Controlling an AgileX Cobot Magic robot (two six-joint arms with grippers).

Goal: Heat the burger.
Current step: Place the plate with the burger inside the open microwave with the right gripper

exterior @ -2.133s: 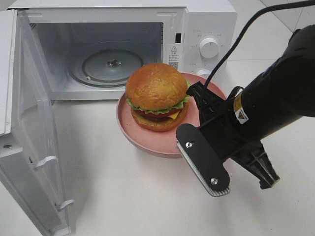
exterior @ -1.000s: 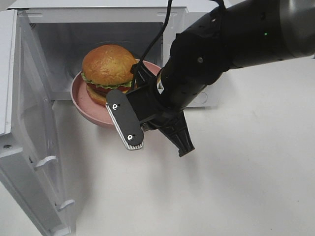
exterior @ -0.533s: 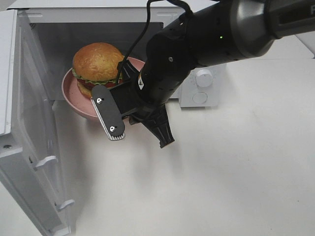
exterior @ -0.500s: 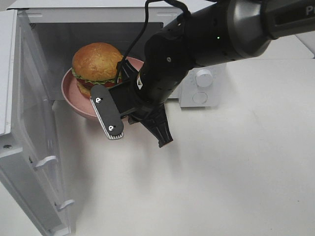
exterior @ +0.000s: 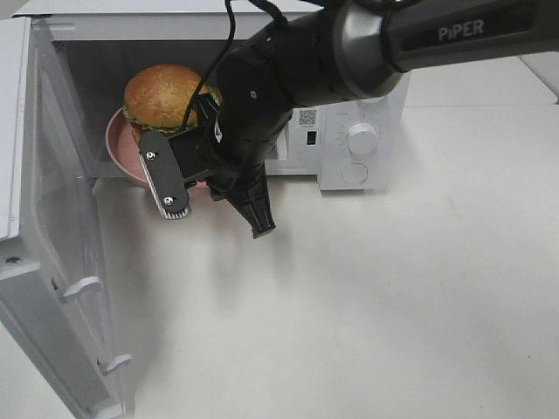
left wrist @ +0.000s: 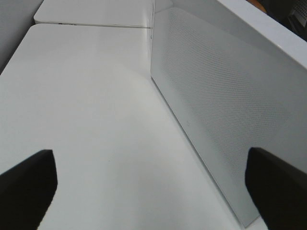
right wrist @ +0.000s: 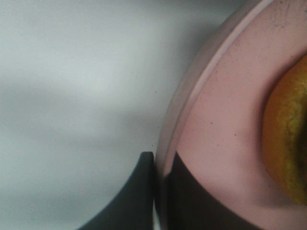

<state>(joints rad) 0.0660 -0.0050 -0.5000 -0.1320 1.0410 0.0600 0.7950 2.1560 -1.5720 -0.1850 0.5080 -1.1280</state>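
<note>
In the high view the microwave stands with its door swung open on the left, and the burger sits on a pink plate at the mouth of the cavity. The burger is upright, bun dome up and layers level. It is round, so it has no long side, and its stack axis is vertical. The right gripper reaches in from the right and meets the plate's rim beside the burger. In the left wrist view the left gripper has its 2 dark fingers spread wide with nothing between them. It hangs over the white table just beside the door's mesh panel. In the right wrist view the right gripper is pressed together on the rim of the plate, 1 jaw on each side. The bun's golden edge shows just inside the rim.
</note>
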